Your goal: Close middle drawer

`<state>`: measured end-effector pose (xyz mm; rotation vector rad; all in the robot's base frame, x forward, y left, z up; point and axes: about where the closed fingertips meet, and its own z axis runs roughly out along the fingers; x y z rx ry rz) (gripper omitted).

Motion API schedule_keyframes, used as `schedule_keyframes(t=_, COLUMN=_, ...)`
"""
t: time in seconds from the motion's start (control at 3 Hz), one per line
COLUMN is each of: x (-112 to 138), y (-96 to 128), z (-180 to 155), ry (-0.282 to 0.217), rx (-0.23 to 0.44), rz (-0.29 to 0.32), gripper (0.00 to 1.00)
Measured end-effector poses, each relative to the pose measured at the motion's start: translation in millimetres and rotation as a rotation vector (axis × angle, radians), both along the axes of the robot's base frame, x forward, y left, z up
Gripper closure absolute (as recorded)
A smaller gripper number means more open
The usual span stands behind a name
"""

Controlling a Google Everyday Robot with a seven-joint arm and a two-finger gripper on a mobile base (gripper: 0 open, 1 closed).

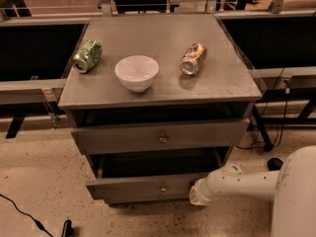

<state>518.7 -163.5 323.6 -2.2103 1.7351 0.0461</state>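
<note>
The middle drawer [138,187] is sitting pulled out from the grey cabinet [158,33], low down, under the taller top drawer [123,138] and just above the slim bottom front [133,198]. Its long flat grey front is carrying a small round brass knob [163,187] at the centre. Behind the front its deep plain box is lying open, dark inside, with nothing to make out in it.

The gripper [193,197] is hanging at the right end of that front, just beside its lower corner. Whether it is actually touching the wood cannot be told, but it is clenched. It is holding nothing that is showing. The white arm [237,184] is reaching to it from the right, coming off the robot's rounded white body [296,196] in the lower right corner.

The top drawer is also standing slightly out, with a larger knob [163,138] in the middle of its front.

On the cabinet top a white bowl [137,72] is sitting upright near the front edge. A green can [87,56] is lying on its side to the left of it. A copper-coloured can [192,59] is lying on its side to the right, apart from the bowl.

A black cable [19,211] is trailing over the speckled floor at the lower left.
</note>
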Motion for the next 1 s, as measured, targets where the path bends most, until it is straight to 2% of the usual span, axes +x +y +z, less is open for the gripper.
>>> schedule_keyframes(t=0.33, x=-0.3, y=3.2, z=3.8, ry=-0.011, rx=0.007, rz=0.0, gripper=1.0)
schedule_keyframes(t=1.0, x=-10.4, y=31.9, z=18.4, ry=0.017, rx=0.045, rz=0.009, gripper=1.0)
